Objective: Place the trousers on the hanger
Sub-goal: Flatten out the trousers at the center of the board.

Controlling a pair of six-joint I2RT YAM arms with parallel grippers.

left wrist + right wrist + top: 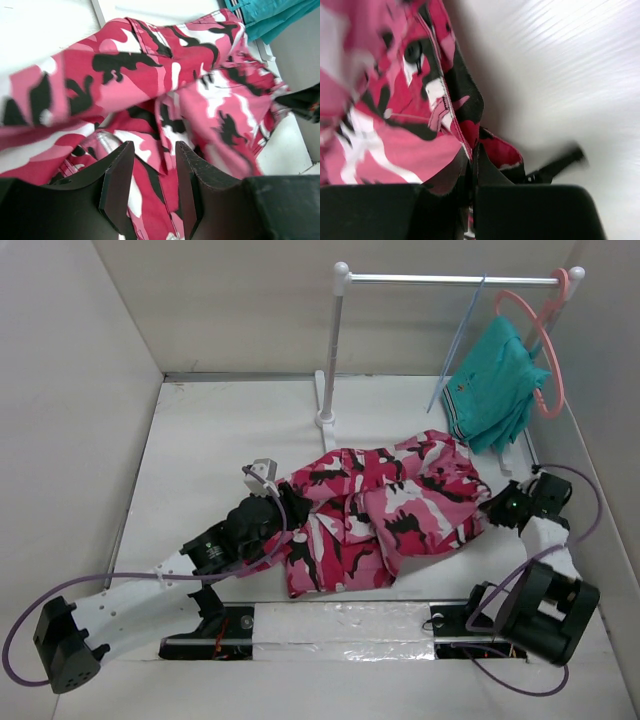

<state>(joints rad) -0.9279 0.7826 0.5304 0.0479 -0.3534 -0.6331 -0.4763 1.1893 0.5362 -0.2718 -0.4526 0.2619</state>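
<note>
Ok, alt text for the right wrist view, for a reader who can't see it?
The right gripper, jaws shut, pinches a folded edge of the pink, red, white and black camouflage trousers. White table fills the blurred right side.

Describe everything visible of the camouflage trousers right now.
The pink, red, white and black camouflage cloth trousers lie crumpled and folded over themselves on the white table, not hung up. Stitched seams and a dark button show near one edge. The right gripper is shut on a seamed edge at their right end. At the left end, cloth lies beyond the parted, empty fingers of the left gripper.
</note>
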